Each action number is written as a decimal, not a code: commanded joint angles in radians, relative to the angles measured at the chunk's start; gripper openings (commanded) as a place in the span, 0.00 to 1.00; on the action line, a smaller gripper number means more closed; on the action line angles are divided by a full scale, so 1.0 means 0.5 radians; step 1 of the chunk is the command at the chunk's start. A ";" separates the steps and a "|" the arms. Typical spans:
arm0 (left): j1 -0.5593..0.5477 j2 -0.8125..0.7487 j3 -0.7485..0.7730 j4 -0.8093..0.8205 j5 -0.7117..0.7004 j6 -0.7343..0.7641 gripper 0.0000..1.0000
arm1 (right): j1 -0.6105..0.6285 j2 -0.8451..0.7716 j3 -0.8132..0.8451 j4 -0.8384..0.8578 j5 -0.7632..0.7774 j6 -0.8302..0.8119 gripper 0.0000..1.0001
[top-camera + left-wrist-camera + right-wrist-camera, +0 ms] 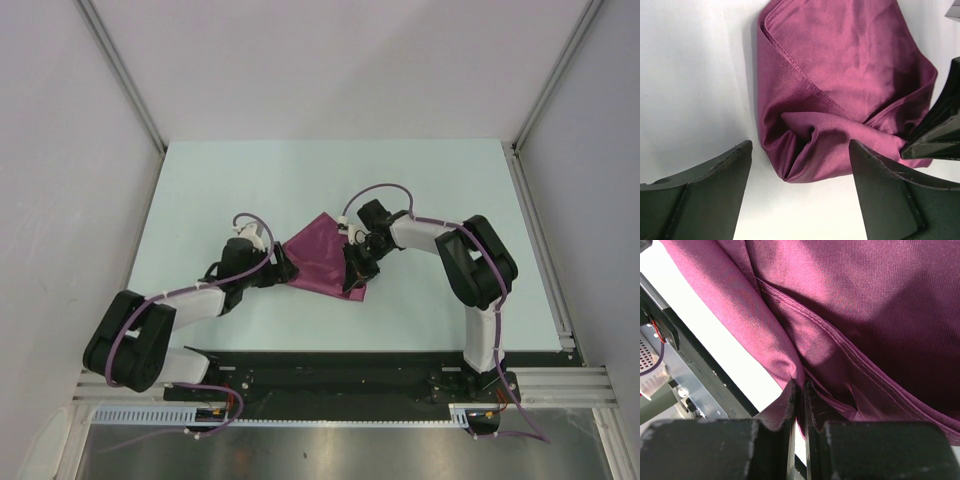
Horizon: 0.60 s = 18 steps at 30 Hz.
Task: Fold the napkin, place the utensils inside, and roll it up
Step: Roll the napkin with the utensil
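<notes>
The plum-purple napkin lies partly folded in the middle of the table. My left gripper is open at its left corner, the fingers wide apart with the bunched corner just beyond them and nothing between them. My right gripper is shut on the napkin's near right edge and holds the cloth pinched between the pads; its fingers also show in the left wrist view. The napkin fills the right wrist view. No orange utensils are in view.
The pale table is bounded by white walls and metal rails, with a black base strip at the near edge. The right wrist view shows that strip and frame to its left.
</notes>
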 commanded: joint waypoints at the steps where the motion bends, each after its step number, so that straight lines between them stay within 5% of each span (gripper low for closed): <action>1: 0.063 -0.013 -0.076 -0.026 0.107 -0.052 0.85 | 0.010 0.082 0.013 -0.087 0.124 -0.062 0.07; 18: 0.161 0.223 -0.100 0.287 0.309 -0.052 0.66 | 0.019 0.104 0.037 -0.115 0.114 -0.074 0.07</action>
